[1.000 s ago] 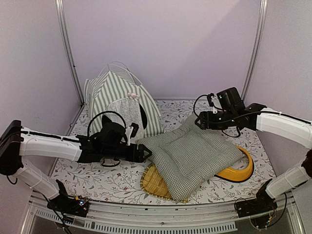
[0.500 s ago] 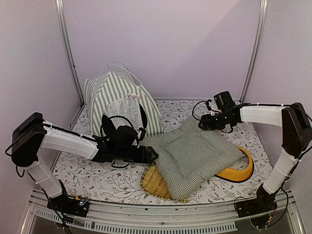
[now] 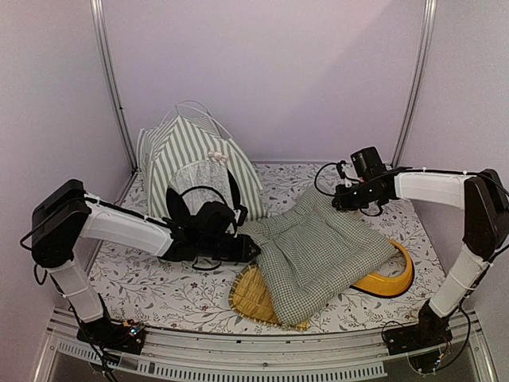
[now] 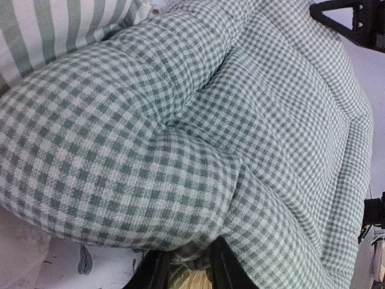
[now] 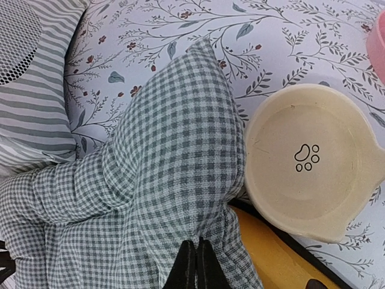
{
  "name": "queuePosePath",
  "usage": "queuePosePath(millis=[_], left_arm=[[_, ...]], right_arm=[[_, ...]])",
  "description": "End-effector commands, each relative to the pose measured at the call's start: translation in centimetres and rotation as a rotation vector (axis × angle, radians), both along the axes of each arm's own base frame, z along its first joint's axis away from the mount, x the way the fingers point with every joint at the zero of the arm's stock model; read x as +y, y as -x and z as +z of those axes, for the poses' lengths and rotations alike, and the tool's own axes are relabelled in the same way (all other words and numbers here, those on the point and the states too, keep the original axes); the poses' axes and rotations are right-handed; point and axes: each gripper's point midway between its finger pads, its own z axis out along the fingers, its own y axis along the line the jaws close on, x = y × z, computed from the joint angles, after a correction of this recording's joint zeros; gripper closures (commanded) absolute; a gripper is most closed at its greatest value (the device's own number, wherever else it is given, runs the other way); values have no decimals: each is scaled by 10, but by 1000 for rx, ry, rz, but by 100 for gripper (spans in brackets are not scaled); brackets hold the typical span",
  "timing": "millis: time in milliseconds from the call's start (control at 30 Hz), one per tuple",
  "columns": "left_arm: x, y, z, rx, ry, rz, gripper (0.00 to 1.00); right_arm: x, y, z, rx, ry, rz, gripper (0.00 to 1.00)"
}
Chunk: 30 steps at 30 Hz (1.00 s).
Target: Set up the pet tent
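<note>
The pet tent (image 3: 199, 169), grey-green and white striped with a lace door curtain, stands upright at the back left. Its stripes show at the edges of the wrist views (image 4: 36, 30) (image 5: 30, 96). A green-white checked cushion (image 3: 318, 251) lies crumpled to its right. My left gripper (image 3: 253, 248) is shut on the cushion's left edge, and fabric bunches between the black fingers (image 4: 157, 272) under the cushion (image 4: 198, 120). My right gripper (image 3: 340, 199) is shut on the far corner. Its fingertips (image 5: 187, 265) pinch a fold of the cushion (image 5: 174, 162).
A woven bamboo tray (image 3: 253, 301) and a yellow dish (image 3: 391, 280) lie partly under the cushion. A beige bowl with a paw print (image 5: 310, 159) sits beside the cushion's far corner, and a pink rim (image 5: 379, 36) shows beyond it. Metal frame posts (image 3: 111, 79) stand at the back corners.
Both grippers have closed on the cushion. The left arm has slid right to the cushion's edge. The right arm has dropped onto the far corner.
</note>
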Motion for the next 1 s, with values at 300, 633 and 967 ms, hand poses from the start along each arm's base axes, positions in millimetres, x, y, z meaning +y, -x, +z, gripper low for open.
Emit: queuePosePath(millis=[300, 633, 967], left_arm=[[-34, 2, 42, -110, 62, -97, 100], [-66, 21, 73, -160, 149, -210, 100], [-83, 20, 76, -164, 151, -238, 100]], right_arm=[[40, 50, 65, -48, -145, 101, 100], [112, 117, 54, -19, -153, 231, 100], [134, 136, 28, 33, -170, 261, 100]])
